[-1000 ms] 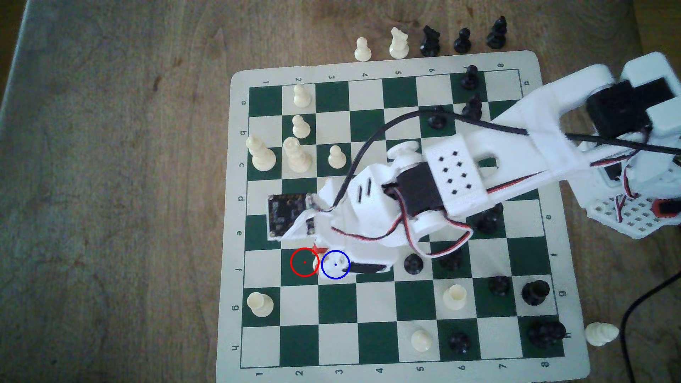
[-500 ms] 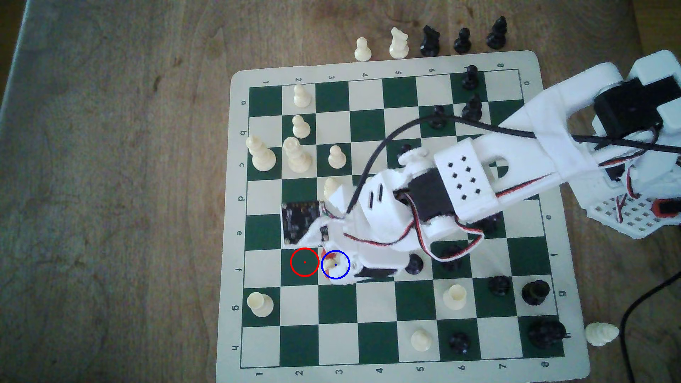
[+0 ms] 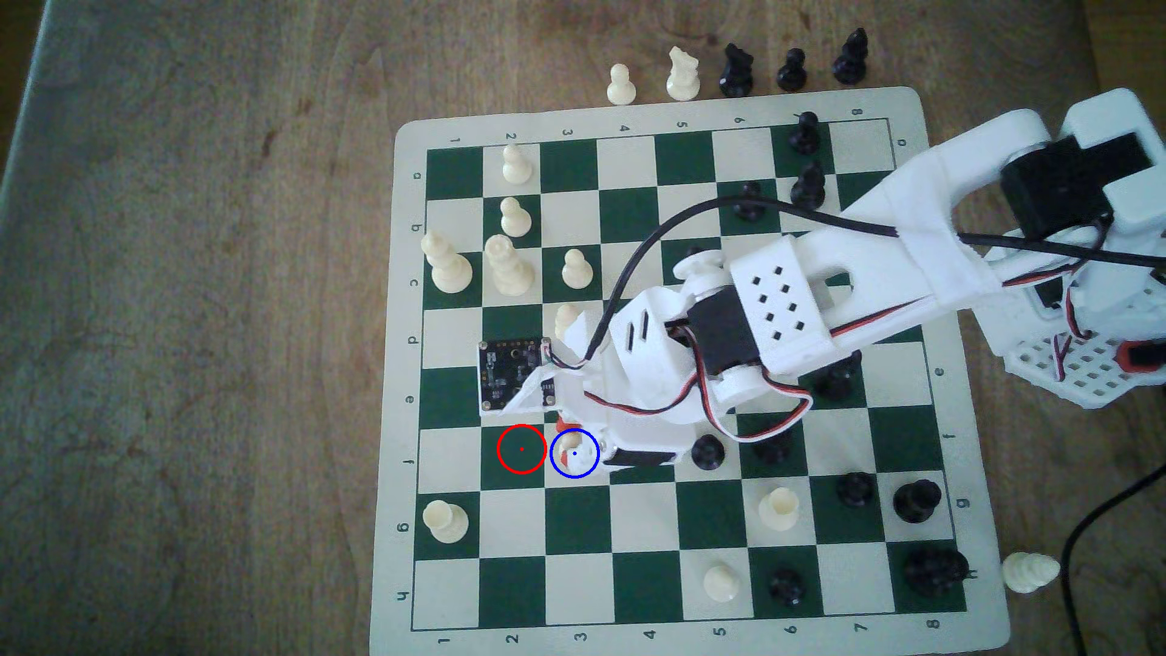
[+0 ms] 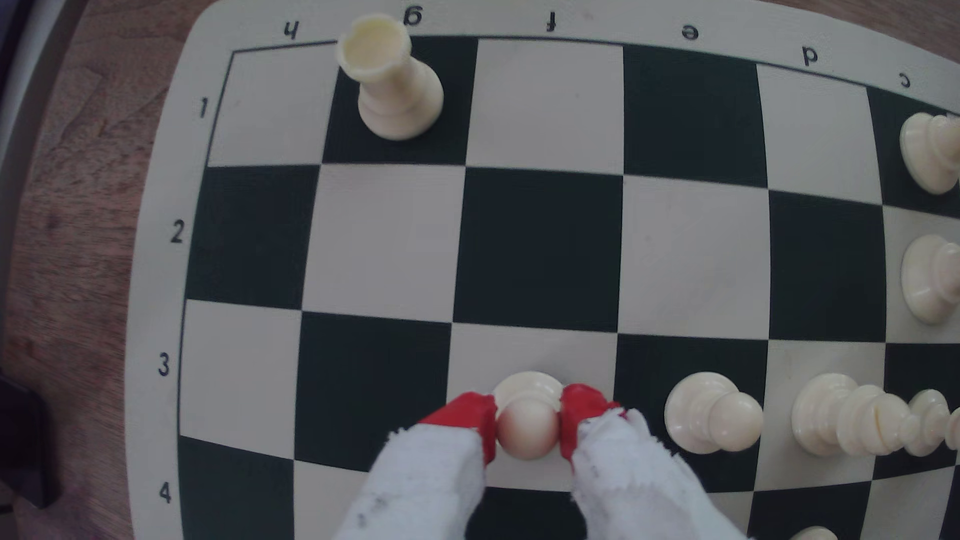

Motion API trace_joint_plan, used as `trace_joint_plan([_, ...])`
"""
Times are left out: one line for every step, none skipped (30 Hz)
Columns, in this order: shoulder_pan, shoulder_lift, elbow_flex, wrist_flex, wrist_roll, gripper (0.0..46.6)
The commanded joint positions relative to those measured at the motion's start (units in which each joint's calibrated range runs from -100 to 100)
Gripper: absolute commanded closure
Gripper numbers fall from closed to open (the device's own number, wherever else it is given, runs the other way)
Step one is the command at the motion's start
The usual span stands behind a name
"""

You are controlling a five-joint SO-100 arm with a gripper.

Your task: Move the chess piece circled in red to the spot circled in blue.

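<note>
Hand (image 4: 527, 426) closed on cream pawn (image 4: 527, 423), red-tipped fingertips (image 4: 475, 420) pinching ball head from both sides, pawn upright w/ flared base below head and over light square f3. In exterior view, pawn head (image 3: 570, 443) inside blue-ringed spot (image 3: 590, 468), hand (image 3: 571, 441) directly above; red-ringed dark square (image 3: 521, 449) just beside, toward exterior view's left, bare. Key relation: pawn straight under hand, long axis vertical, base near square's middle; can't tell if base touching board (image 3: 643, 586). Probably needs only straight lowering, then release. Neighbouring cream pawn (image 4: 711, 413) on next square, apart from fingers.
</note>
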Motion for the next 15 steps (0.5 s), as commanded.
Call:
trace_joint_plan([-0.23, -1.55, -3.25, -1.19, 0.1, 46.4])
trace_joint_plan([-0.23, -1.55, -3.43, -1.19, 0.1, 46.4])
trace_joint_plan([-0.23, -1.55, -3.52, -1.19, 0.1, 46.4])
trace_joint_plan([-0.16, -1.46, -3.52, -1.19, 0.1, 46.4])
trace_joint_plan([-0.16, -1.38, -3.61, -1.19, 0.15, 46.4])
trace_joint_plan([-0.16, -1.29, -3.7, -1.19, 0.15, 46.4])
trace_joint_plan([-0.16, -1.12, -3.88, -1.19, 0.15, 46.4])
trace_joint_plan([-0.16, -0.87, -3.97, -1.19, 0.15, 46.4])
trace_joint_plan([-0.16, -0.78, -4.06, -1.19, 0.15, 46.4])
trace_joint_plan([-0.16, -0.7, -4.24, -1.19, 0.15, 46.4])
trace_joint_plan([-0.16, -0.45, -4.33, -1.19, 0.15, 46.4])
trace_joint_plan([-0.16, -0.45, -4.43, -1.19, 0.15, 46.4])
trace_joint_plan([-0.16, -0.36, -4.43, -1.19, 0.15, 46.4])
trace_joint_plan([-0.16, -0.36, -4.61, -1.19, 0.15, 46.4])
trace_joint_plan([-0.16, -0.19, -4.79, -1.19, 0.15, 46.4])
